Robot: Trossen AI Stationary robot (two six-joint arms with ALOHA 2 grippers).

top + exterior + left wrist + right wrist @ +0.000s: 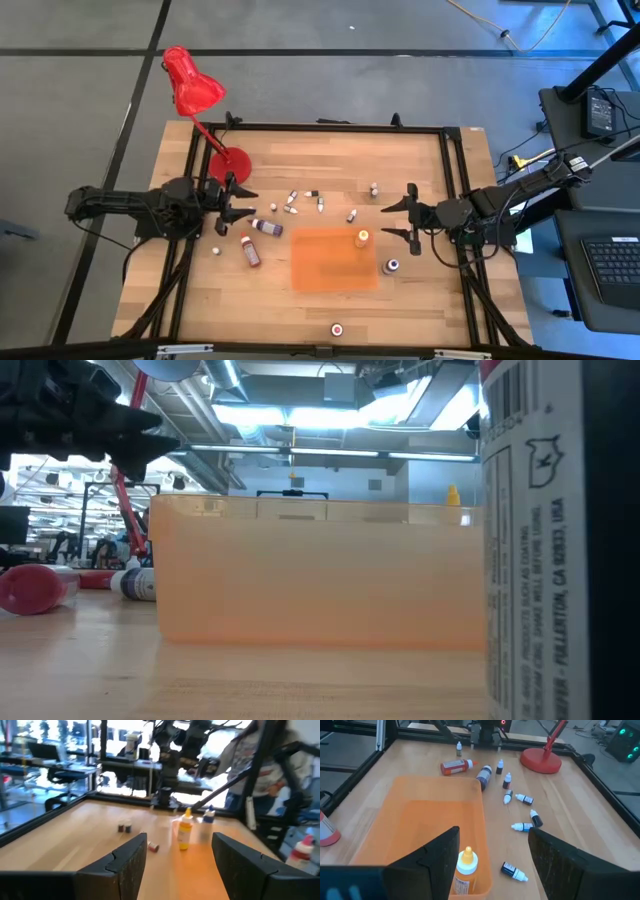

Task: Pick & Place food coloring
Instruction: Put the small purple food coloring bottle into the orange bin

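Both arms hover at the desk's sides, jaws open and empty, with the food coloring bottles scattered between them.

The left gripper [243, 203] hangs beside the red desk lamp [196, 95], jaws spread wide with nothing in them; a purple bottle [266, 226] and a red-labelled bottle [250, 250] lie on the wooden desk [420, 290] just past its fingers. The right gripper [400, 220] waits at the far side, jaws parted and empty. An orange-capped bottle [362, 238] stands upright in the orange bin [330, 262]. Small white-capped droppers [522, 826] lie tipped over beyond the bin's far edge.
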